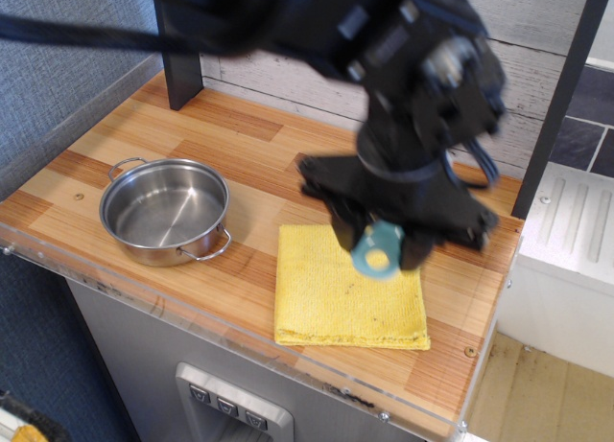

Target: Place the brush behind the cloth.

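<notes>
The yellow cloth [345, 293] lies flat on the wooden table near its front edge, right of the steel pot. My black gripper [382, 245] hangs over the cloth's back edge and is shut on the light-blue brush [378, 251]. Only the brush's ring-shaped handle end shows below the fingers; its bristles are hidden inside the gripper. The brush is held in the air above the cloth. The arm is blurred by motion.
A steel pot [166, 210] stands at the table's left front. A dark post [179, 58] rises at the back left and another post [554, 97] at the right. The table's [240, 145] front edge has a clear plastic rim. The plush toy is hidden behind the arm.
</notes>
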Robot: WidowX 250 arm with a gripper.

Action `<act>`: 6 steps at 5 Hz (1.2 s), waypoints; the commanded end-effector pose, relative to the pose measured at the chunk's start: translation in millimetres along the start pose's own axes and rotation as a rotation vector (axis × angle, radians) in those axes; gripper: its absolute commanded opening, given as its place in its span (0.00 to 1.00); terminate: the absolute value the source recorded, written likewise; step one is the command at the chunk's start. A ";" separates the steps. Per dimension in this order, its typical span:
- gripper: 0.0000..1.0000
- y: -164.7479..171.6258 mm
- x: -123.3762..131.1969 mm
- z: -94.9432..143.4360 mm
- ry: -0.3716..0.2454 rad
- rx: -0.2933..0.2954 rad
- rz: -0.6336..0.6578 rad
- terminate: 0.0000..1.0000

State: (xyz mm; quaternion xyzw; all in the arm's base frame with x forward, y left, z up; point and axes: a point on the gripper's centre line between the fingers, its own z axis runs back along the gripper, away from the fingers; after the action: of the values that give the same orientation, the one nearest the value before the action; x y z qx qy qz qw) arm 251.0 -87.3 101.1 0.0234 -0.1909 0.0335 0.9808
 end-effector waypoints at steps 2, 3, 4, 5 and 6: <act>0.00 87.6 63.3 -0.7 -0.048 0.084 0.226 0.00; 0.00 104.4 75.2 -19.9 -0.032 0.109 0.306 0.00; 0.00 114.2 76.2 -47.8 0.005 0.132 0.376 0.00; 0.00 116.0 76.1 -72.2 0.040 0.146 0.396 0.00; 0.00 111.8 72.4 -91.3 0.071 0.145 0.418 0.00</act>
State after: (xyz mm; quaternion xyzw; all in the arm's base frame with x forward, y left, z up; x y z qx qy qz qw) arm 345.6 29.0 27.8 0.0579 -0.1279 0.2458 0.9591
